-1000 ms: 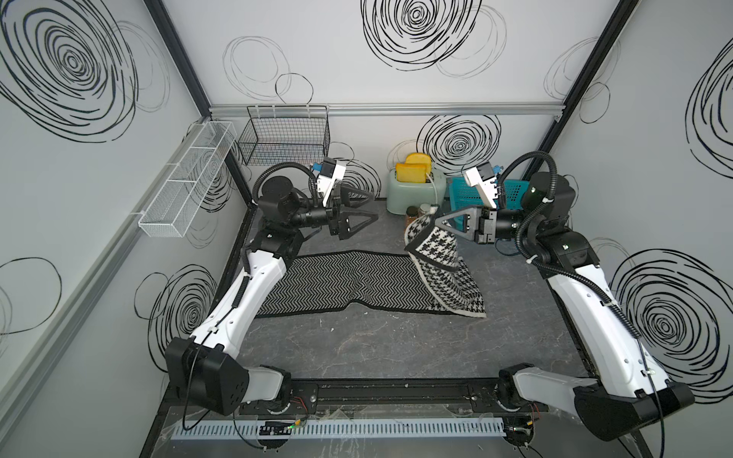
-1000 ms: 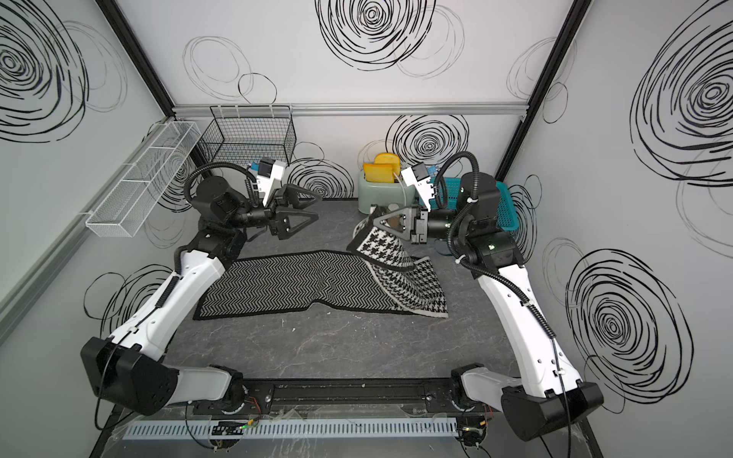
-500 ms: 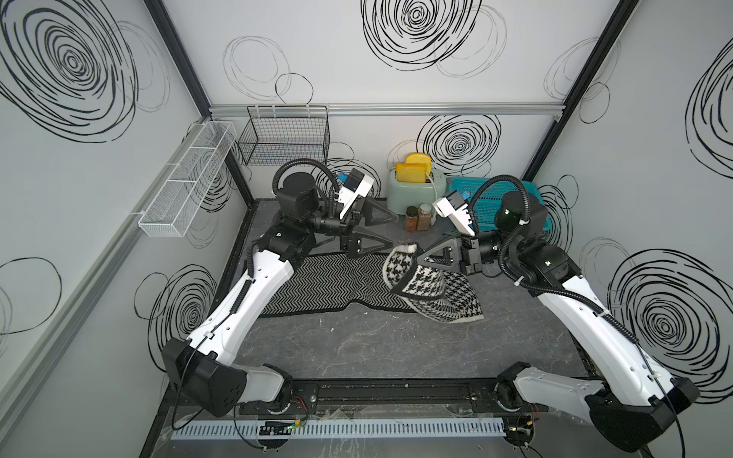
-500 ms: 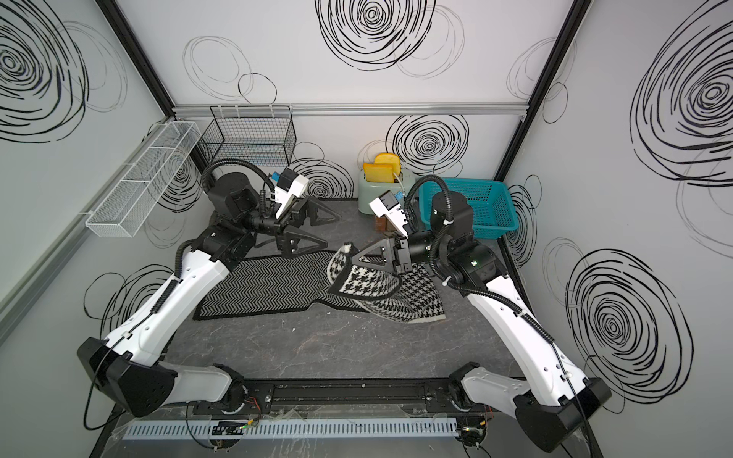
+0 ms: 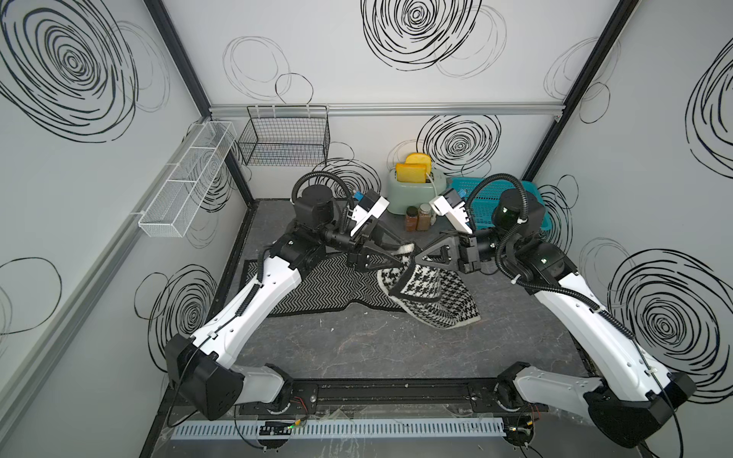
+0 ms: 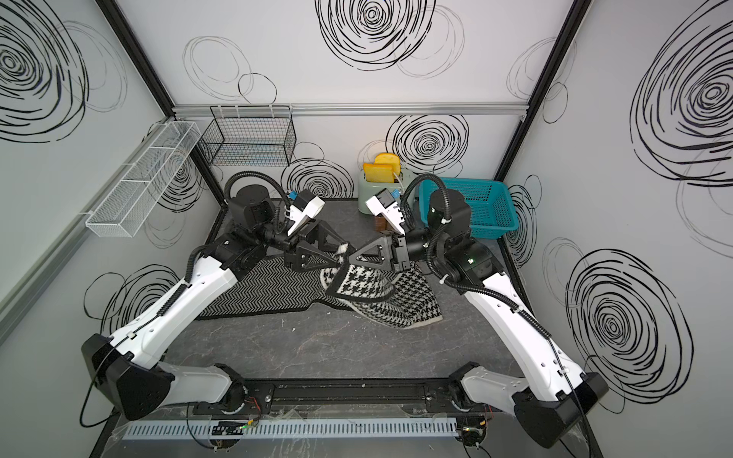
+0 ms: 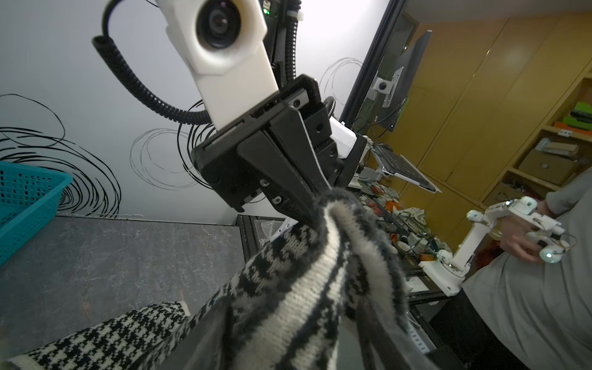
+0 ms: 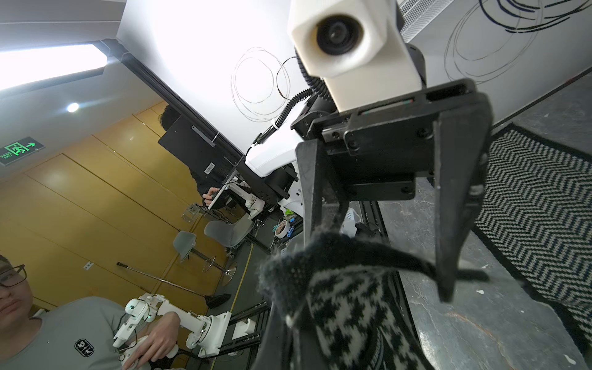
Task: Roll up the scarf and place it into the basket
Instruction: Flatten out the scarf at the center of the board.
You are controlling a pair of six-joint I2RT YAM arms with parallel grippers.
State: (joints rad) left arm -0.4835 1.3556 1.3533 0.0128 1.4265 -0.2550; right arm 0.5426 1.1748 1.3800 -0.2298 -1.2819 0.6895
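Observation:
The scarf lies herringbone side up on the left of the table. Its right part is folded over, houndstooth side out, and lifted at mid-table. My right gripper is shut on the raised end, as the left wrist view shows. My left gripper faces it tip to tip. Its fingers stand apart on either side of the scarf's black-and-cream edge. The teal basket stands at the back right, partly behind my right arm, with nothing seen in it.
A pale green toaster with yellow toast and two spice jars stand left of the basket. A black wire basket and a white mesh rack hang on the walls. A person sits beyond the table's front.
My right gripper has carried the scarf's end forward and leftward to mid-table. My left arm has swung in to meet it, and its jaws are still wide open around the scarf's edge.

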